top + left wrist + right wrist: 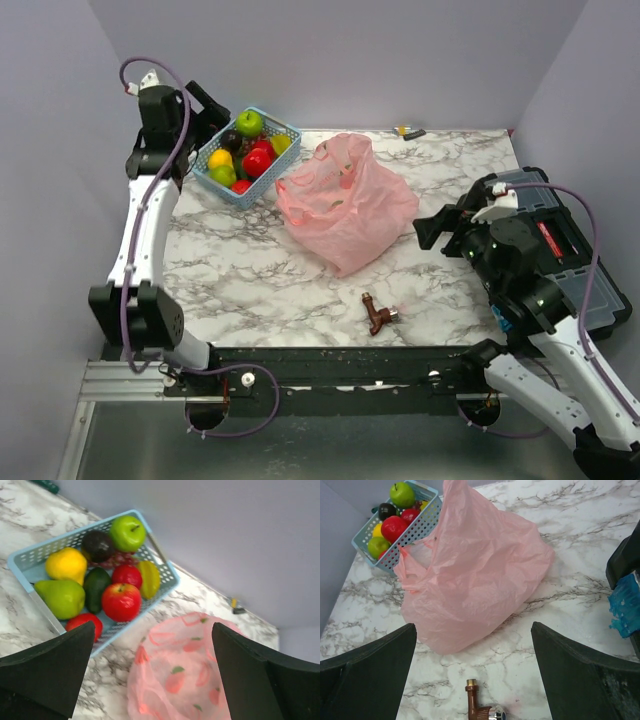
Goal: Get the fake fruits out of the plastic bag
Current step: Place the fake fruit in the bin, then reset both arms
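The pink plastic bag (345, 205) lies crumpled in the middle of the marble table, its handles toward the basket. It also shows in the left wrist view (185, 675) and the right wrist view (475, 575). I cannot tell what is inside it. Fake fruits fill the light blue basket (283, 127) at the back left: a green apple (249, 122), a red apple (121, 601), a pear (62, 597) and others. My left gripper (212, 112) hovers open and empty above the basket's left side. My right gripper (432, 228) is open and empty just right of the bag.
A small brown tap-like piece (378, 314) lies near the table's front edge, below the bag. A black case (560, 240) sits at the right edge under the right arm. A small yellow and black object (410, 132) lies at the back edge. Lilac walls close three sides.
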